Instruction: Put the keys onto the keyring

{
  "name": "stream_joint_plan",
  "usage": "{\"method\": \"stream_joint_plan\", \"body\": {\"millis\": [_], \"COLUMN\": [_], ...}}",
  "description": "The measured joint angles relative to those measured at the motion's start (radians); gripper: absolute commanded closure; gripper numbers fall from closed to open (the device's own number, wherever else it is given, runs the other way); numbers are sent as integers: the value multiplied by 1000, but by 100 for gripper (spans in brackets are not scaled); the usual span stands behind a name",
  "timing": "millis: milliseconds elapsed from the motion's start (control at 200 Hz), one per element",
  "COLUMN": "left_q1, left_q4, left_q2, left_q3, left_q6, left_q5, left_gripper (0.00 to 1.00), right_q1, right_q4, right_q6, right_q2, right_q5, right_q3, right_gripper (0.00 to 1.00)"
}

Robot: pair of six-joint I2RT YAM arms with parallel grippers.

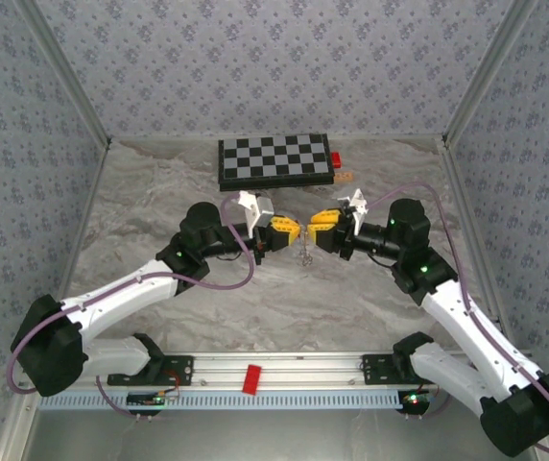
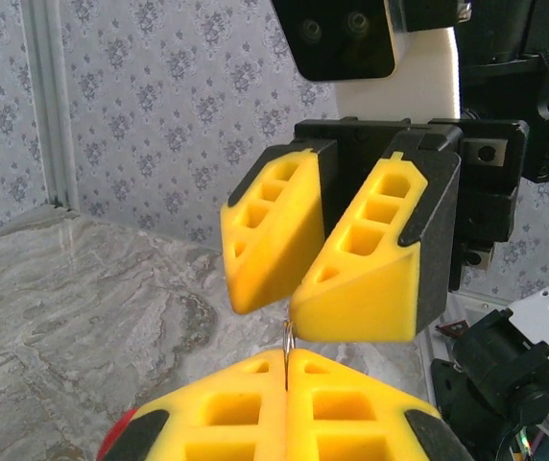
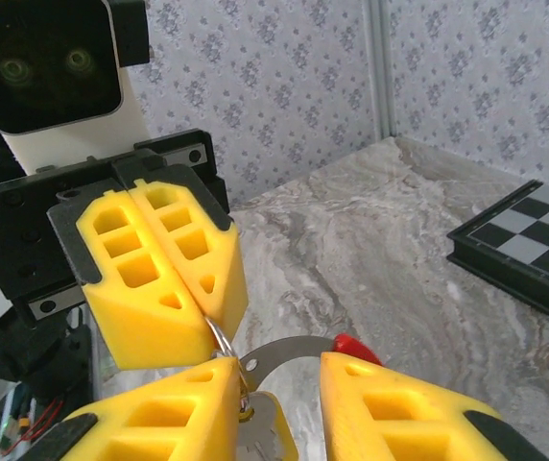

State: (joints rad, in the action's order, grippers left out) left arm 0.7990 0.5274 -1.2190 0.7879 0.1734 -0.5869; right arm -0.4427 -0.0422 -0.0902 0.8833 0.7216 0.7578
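My left gripper [image 1: 292, 230] is shut on the keyring [image 3: 222, 341], a thin grey wire loop whose edge pokes out of its closed fingertips [image 2: 289, 336]. From the loop hang a flat grey piece with a red end [image 3: 344, 344] and a grey key with a yellow rim [image 3: 276, 434]. In the top view they dangle between the two grippers [image 1: 305, 253]. My right gripper [image 3: 279, 375] faces the left one, open, with the hanging key in its gap. Its left finger [image 3: 212, 389] is close beside the loop. A tiny orange key-like piece [image 1: 344, 177] lies by the chessboard.
A folded chessboard [image 1: 274, 160] lies at the back of the marble table [image 1: 159, 211], with a small red object [image 1: 336, 158] at its right end. Patterned walls close in the left, back and right. A metal rail with a red tag [image 1: 252, 378] runs along the near edge.
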Motion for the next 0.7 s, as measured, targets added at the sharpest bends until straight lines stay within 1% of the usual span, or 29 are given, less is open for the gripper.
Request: {"method": "stream_joint_plan", "body": {"millis": [50,130,295,700], "left_q1": [0,0,0,0], "left_q4": [0,0,0,0], "left_q2": [0,0,0,0], "left_q3": [0,0,0,0], "left_q6": [0,0,0,0], "left_q5": [1,1,2,12], "left_gripper": [100,100,100,100], "right_q1": [0,0,2,5], "right_q4": [-1,0,2,16], "right_q6": [0,-8,-7,4], "right_q2": [3,4,5,8], "right_q5": [12,28,48,54], "right_q3": [0,0,0,-1], "right_gripper": [82,82,100,100]}}
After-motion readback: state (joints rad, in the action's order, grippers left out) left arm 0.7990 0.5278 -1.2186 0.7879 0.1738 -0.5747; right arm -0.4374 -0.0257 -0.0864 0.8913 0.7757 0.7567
